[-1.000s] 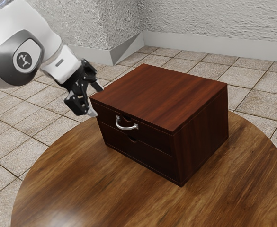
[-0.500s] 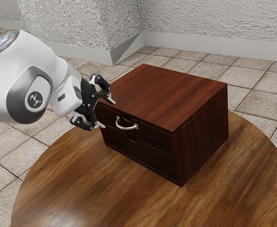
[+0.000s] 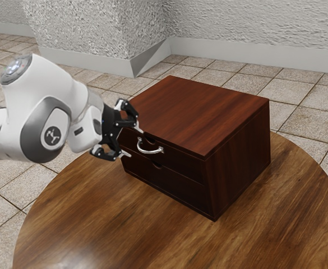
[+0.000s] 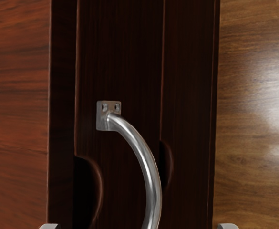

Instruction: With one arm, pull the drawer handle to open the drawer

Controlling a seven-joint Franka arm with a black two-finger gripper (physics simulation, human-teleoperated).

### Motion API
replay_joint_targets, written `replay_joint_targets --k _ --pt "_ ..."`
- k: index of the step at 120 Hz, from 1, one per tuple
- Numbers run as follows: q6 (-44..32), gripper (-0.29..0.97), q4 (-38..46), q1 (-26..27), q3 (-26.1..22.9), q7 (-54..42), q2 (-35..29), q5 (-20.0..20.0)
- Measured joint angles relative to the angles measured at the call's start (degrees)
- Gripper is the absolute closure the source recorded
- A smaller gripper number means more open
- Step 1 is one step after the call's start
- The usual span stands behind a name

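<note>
A dark wooden cabinet with two drawers stands on the round table. The upper drawer carries a curved silver handle, and its front looks flush with the cabinet. My gripper is open just to the exterior view's left of the handle, its fingers spread one above the other and pointing at the drawer front. Nothing is between them. The wrist view looks straight at the handle, with two grey fingertips at either side of it.
The lower drawer has no handle, just a finger notch. Table surface stretches out in front of the cabinet. Tiled floor and a rough grey wall lie beyond.
My arm has dropped and swung toward the exterior view's right. The hand has turned to face the drawer front and closed in on the handle. The cabinet and drawer have not moved.
</note>
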State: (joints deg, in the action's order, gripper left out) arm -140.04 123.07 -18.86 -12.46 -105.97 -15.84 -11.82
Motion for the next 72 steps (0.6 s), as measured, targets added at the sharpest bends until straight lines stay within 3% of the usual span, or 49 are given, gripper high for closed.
replay_joint_targets --k 72 --pt "-1.2 0.47 1.15 1.28 -0.02 -2.71 1.74 -1.6"
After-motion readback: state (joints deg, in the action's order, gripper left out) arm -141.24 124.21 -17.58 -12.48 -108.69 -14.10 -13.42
